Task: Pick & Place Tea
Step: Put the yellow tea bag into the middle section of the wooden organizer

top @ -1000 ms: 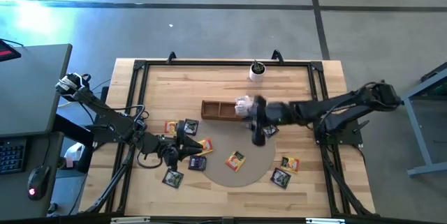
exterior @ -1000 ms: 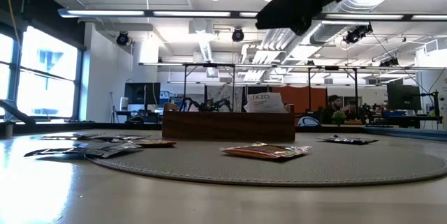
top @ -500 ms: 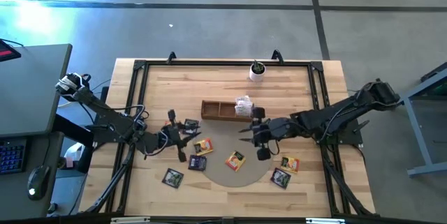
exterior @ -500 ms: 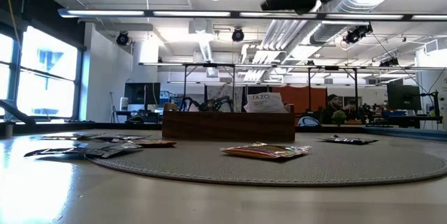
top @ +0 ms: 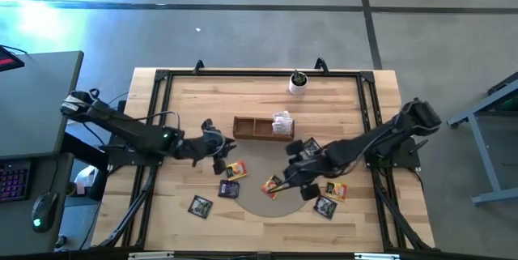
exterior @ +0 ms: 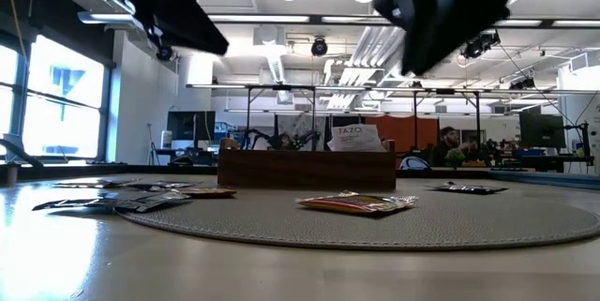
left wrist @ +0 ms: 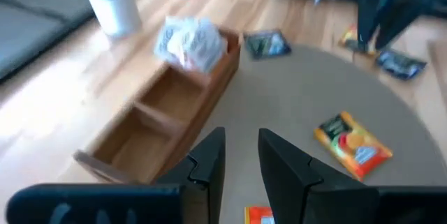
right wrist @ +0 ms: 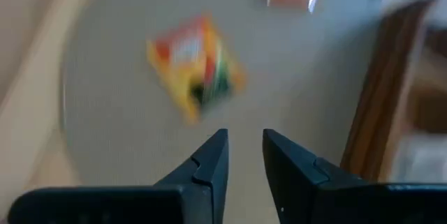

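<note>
Tea sachets mostly lie loose around the wooden tray (top: 263, 127): only whitish sachets (top: 282, 121) fill its right compartment. Left gripper (left wrist: 241, 155) hovers beside the tray, parted, empty. Right gripper (right wrist: 244, 155), parted, empty, hovers near an orange sachet (top: 273, 185) in front of the tray.

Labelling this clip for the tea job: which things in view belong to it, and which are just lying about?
Job things:
- flat square tea sachets, such as the orange one
- whitish sachets already in the wooden tray
- brown wooden compartment tray

Lying about:
- small white cup with a plant
- round grey mat
</note>
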Action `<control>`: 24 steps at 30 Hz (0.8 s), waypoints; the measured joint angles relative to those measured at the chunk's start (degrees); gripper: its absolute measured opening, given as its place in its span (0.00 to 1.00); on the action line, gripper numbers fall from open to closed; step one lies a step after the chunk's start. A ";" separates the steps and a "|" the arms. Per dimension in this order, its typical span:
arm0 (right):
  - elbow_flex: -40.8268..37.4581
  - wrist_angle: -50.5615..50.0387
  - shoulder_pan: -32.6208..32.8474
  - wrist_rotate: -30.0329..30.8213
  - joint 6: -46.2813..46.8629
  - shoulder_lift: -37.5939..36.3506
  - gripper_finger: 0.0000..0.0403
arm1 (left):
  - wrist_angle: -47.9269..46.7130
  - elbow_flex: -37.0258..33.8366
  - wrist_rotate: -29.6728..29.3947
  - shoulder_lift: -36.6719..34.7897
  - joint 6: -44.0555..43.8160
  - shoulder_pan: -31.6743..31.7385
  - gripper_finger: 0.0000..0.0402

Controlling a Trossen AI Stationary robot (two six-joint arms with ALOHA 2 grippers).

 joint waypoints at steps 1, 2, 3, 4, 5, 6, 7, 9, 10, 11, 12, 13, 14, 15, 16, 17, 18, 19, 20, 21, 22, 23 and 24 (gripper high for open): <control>1.60 -4.53 -0.02 -1.74 1.34 1.33 0.20 | -0.61 -0.05 1.40 0.12 -0.18 0.87 0.21; 2.84 -8.75 -0.02 -4.23 2.21 2.39 0.20 | -0.55 -0.07 2.59 0.13 -0.20 1.39 0.21; 3.76 -12.85 0.00 -7.01 2.70 3.56 0.19 | -0.06 -0.05 3.46 0.13 -0.16 1.80 0.21; 4.36 -16.56 0.13 -9.84 3.02 4.59 0.19 | 0.09 0.00 4.02 0.11 0.01 2.18 0.21; 4.67 -19.57 0.35 -12.61 3.70 5.40 0.18 | -0.06 0.00 4.08 0.11 0.06 2.49 0.21; 4.78 -21.61 0.50 -15.07 4.66 5.94 0.18 | -0.31 0.00 4.05 0.13 0.07 2.61 0.21; 4.82 -23.14 0.70 -17.09 5.82 6.38 0.18 | -0.30 0.00 4.05 0.11 0.09 2.57 0.21; 4.90 -25.62 1.08 -19.50 7.56 6.95 0.19 | -0.29 0.00 3.93 0.11 0.24 2.58 0.21; 4.88 -26.73 1.32 -19.64 8.02 7.33 0.20 | -0.29 0.00 4.05 0.11 0.28 2.52 0.21; 4.88 -27.63 1.51 -19.41 8.49 7.69 0.22 | -0.29 0.00 4.20 0.11 0.33 2.52 0.21; 4.84 -28.26 1.66 -19.07 8.79 7.87 0.23 | -0.27 0.00 4.59 0.11 0.34 2.52 0.21; 4.77 -28.50 1.81 -18.75 8.83 7.98 0.25 | -0.28 0.00 4.96 0.11 0.35 2.52 0.21; 4.52 -28.33 1.89 -18.72 8.84 8.08 0.27 | -0.27 0.00 5.06 0.12 0.33 2.52 0.21; 4.05 -28.24 1.97 -18.72 8.85 8.08 0.29 | -0.27 0.00 5.08 0.11 0.27 2.52 0.21; 3.38 -28.13 2.11 -18.74 8.85 8.14 0.31 | -0.29 0.00 5.08 0.11 0.26 2.52 0.21; 2.53 -28.13 2.23 -18.74 8.81 8.19 0.32 | -0.29 0.00 5.08 0.11 0.24 2.52 0.21; 1.73 -28.21 2.29 -18.74 8.61 8.23 0.34 | -0.29 0.00 5.12 0.11 0.26 2.52 0.21; 0.91 -28.11 2.29 -18.76 8.61 8.23 0.36 | -0.29 0.00 5.16 0.11 0.24 2.54 0.21; 0.18 -27.99 2.29 -18.74 8.58 8.23 0.37 | -0.29 0.00 5.17 0.12 0.24 2.54 0.21; -0.53 -27.80 2.29 -18.53 8.54 8.23 0.39 | -0.29 0.00 5.19 0.12 0.25 2.54 0.21; -1.22 -27.57 2.29 -18.09 8.51 8.23 0.41 | -0.29 0.00 5.19 0.11 0.26 2.54 0.21; -2.03 -27.31 2.29 -17.52 8.42 8.23 0.42 | -0.31 0.00 5.20 0.11 0.28 2.54 0.21; -2.84 -27.07 2.29 -17.06 8.42 8.23 0.43 | -0.31 0.00 5.36 0.11 0.33 2.54 0.21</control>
